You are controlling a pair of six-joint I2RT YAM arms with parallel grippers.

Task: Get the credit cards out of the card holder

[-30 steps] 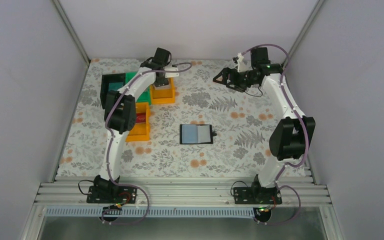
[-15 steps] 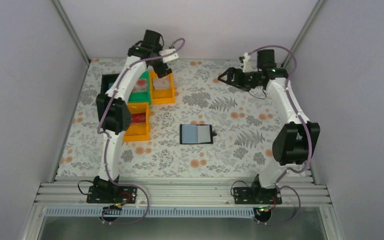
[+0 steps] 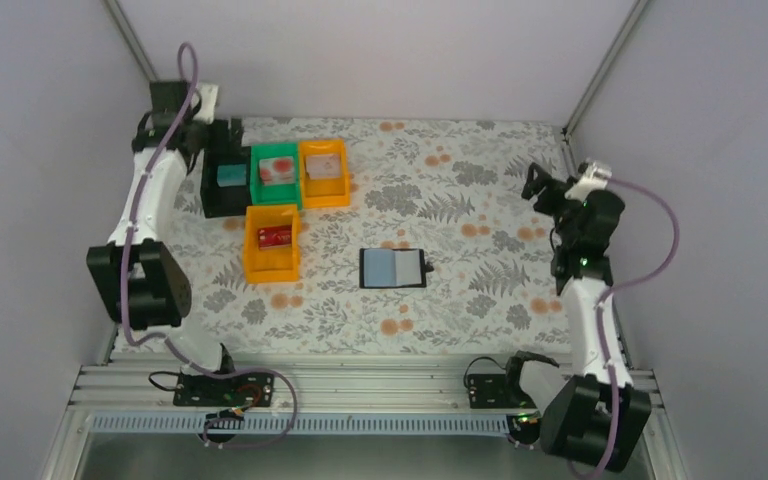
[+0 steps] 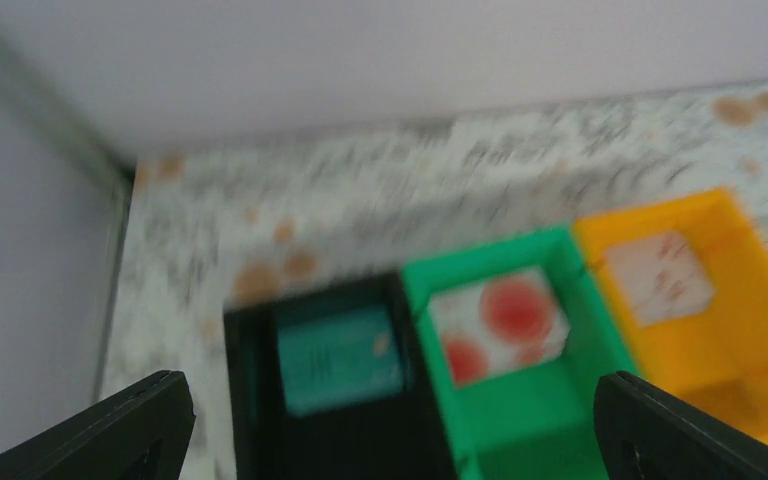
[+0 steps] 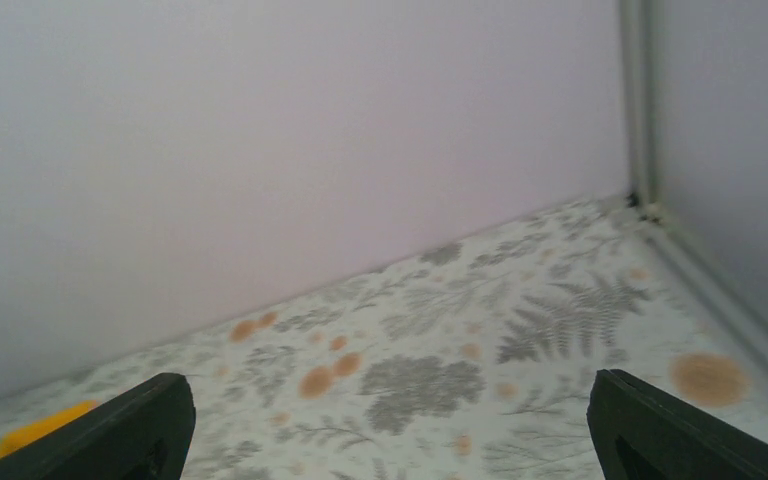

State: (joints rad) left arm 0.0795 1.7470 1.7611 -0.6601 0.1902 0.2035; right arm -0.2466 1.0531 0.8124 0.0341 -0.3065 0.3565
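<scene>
The card holder (image 3: 393, 268) lies open at the table's middle, its pale blue-grey panels facing up, with no gripper near it. The credit cards lie in trays at the far left: a teal one (image 4: 338, 358) in the black tray (image 3: 222, 200), a whitish one with red spots (image 4: 497, 320) in the green tray (image 3: 256, 178), a pale one (image 4: 658, 278) in an orange tray (image 3: 310, 195), a red one (image 3: 276, 236) in the nearer orange tray (image 3: 270, 268). My left gripper (image 3: 205, 135) hangs open and empty above the far left corner. My right gripper (image 3: 545, 190) stands open and empty at the right edge.
The table (image 3: 460, 215) carries a floral cloth and is walled at the back and both sides. In the right wrist view I see cloth (image 5: 430, 385), the back wall, a corner post (image 5: 638, 100) and a sliver of the orange and green trays.
My left arm has swung away from above the orange tray to the far left corner, its jaws opening. My right arm has pulled back from the far middle to the right edge.
</scene>
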